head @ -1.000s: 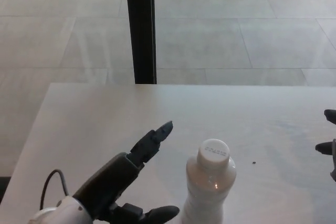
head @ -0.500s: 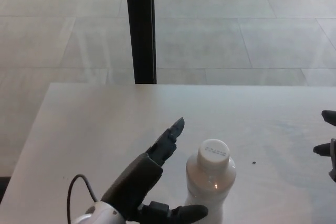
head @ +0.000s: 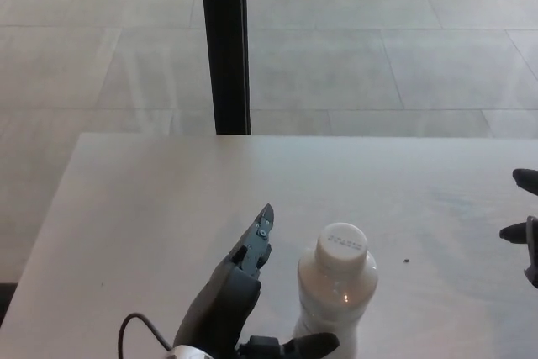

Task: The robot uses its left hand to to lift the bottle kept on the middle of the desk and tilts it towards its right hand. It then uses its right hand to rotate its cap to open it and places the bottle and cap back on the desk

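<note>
A white plastic bottle (head: 334, 300) stands upright near the desk's front edge, its white cap (head: 342, 245) screwed on. My left hand (head: 239, 292) is open just to the bottle's left, fingers pointing away from me and the thumb reaching under toward the bottle's base without a clear grip. Only the fingertips of my right hand (head: 525, 229) show at the picture's right edge, well apart from the bottle; its state is unclear.
The pale desk (head: 168, 199) ends at a far edge, with a tiled floor beyond. A black vertical post (head: 224, 39) rises behind the desk. A small dark speck (head: 407, 261) lies right of the bottle.
My left hand has moved right and closer to the bottle, its fingers turning more upright. The bottle and the right hand have hardly moved.
</note>
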Controlling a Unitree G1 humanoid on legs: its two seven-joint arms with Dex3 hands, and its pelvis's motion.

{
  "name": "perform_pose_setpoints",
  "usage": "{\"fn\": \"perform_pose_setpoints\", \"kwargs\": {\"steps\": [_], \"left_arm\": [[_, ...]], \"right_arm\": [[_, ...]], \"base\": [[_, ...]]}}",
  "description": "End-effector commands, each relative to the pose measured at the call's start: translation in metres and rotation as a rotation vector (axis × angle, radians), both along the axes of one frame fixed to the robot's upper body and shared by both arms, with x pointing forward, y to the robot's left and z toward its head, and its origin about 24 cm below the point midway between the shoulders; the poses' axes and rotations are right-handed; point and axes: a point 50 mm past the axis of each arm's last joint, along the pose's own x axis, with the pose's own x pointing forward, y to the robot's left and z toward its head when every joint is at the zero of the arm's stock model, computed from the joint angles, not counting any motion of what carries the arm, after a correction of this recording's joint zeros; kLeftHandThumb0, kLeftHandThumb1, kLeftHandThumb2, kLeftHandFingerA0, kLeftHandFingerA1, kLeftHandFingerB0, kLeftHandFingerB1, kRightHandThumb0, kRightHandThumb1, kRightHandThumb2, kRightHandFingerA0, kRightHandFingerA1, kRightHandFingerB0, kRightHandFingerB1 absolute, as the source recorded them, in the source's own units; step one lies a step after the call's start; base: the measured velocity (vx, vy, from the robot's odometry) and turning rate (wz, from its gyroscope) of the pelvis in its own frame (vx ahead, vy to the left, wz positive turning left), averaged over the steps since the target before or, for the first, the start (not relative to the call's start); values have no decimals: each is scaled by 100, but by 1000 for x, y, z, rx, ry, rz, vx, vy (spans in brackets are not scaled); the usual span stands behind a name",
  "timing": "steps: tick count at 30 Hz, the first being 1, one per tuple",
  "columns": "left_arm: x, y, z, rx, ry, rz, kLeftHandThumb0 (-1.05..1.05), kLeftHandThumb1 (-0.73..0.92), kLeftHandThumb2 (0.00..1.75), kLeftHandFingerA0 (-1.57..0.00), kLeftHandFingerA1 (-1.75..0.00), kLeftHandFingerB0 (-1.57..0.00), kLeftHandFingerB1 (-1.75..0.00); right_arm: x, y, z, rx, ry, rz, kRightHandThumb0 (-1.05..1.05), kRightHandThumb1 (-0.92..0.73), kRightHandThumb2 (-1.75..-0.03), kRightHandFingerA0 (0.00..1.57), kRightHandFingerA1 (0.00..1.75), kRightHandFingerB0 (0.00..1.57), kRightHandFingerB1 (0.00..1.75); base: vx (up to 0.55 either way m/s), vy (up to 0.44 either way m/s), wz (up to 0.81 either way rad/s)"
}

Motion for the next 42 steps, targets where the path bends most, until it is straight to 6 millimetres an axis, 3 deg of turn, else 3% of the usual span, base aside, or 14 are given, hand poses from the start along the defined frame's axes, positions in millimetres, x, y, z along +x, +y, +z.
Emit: {"fn": "perform_pose_setpoints", "kwargs": {"steps": [1,11,12,14,15,26,27,28,29,30,32,33,40,42], "left_arm": [[-1,1,-9,45,46,50,-99,48,58,0,0,0,0],[-1,-11,-8,-11,59,20,-96,41,70,0,0,0,0],[-2,-13,-8,-48,58,4,-95,41,69,0,-2,0,0],[-2,-15,-9,-74,41,-11,-94,41,69,0,-5,0,0],[-2,-17,-9,-113,38,-26,-94,41,69,0,-6,0,0],[-2,-40,2,-649,-46,-84,-66,38,85,-1,-39,0,-13],[-3,-45,2,-657,-46,-102,-77,43,54,-2,-50,0,-14],[-3,-47,1,-658,-45,-107,-80,40,59,-3,-50,0,-15],[-4,-48,0,-664,-41,-110,-67,32,80,-1,-51,0,-15],[-5,-50,0,-674,-38,-114,-67,32,80,-1,-51,0,-15],[-6,-52,-1,-695,-26,-112,-78,39,61,-7,-55,0,-16],[-7,-55,-2,-695,-24,-109,-74,42,59,-12,-53,0,-23],[-11,-71,-3,-734,-37,-142,-50,41,75,-59,-75,-8,-45],[-12,-79,-2,-717,-98,-121,-23,66,60,-91,-119,-26,-40]], "right_arm": [[-2,-2,0,1,-8,-14,-105,-92,-74,31,127,12,81],[-1,-1,2,-30,-18,-7,-105,-92,-75,31,125,10,78],[-1,0,2,-39,-21,4,-105,-68,-123,53,106,4,67],[-1,0,2,-45,-23,5,-104,-69,-122,55,107,8,68],[0,0,2,-48,-26,2,-105,-92,-75,33,123,11,78],[1,1,1,-54,-15,-2,-105,-92,-75,30,124,11,77],[0,0,0,-62,-19,-8,-105,-70,-123,53,107,4,67],[1,0,1,-67,-21,-8,-105,-71,-123,55,108,6,67],[1,0,1,-69,-21,-6,-105,-92,-75,29,124,8,76],[1,0,1,-69,-21,-4,-105,-92,-75,29,124,8,76],[1,0,1,-60,-16,-3,-105,-92,-75,24,132,9,79],[2,0,2,-64,-17,-8,-105,-70,-123,54,107,5,67],[5,-1,7,-72,-24,-17,-105,-71,-124,50,106,0,65],[5,-3,8,-59,-23,-26,-105,-70,-123,51,106,2,66]], "base": [[0,0,0],[0,0,0],[0,0,0],[0,0,0],[0,0,0],[0,0,0],[0,0,0],[0,0,0],[0,0,0],[0,0,0],[0,0,0],[0,0,0],[0,0,0],[0,0,0]]}}
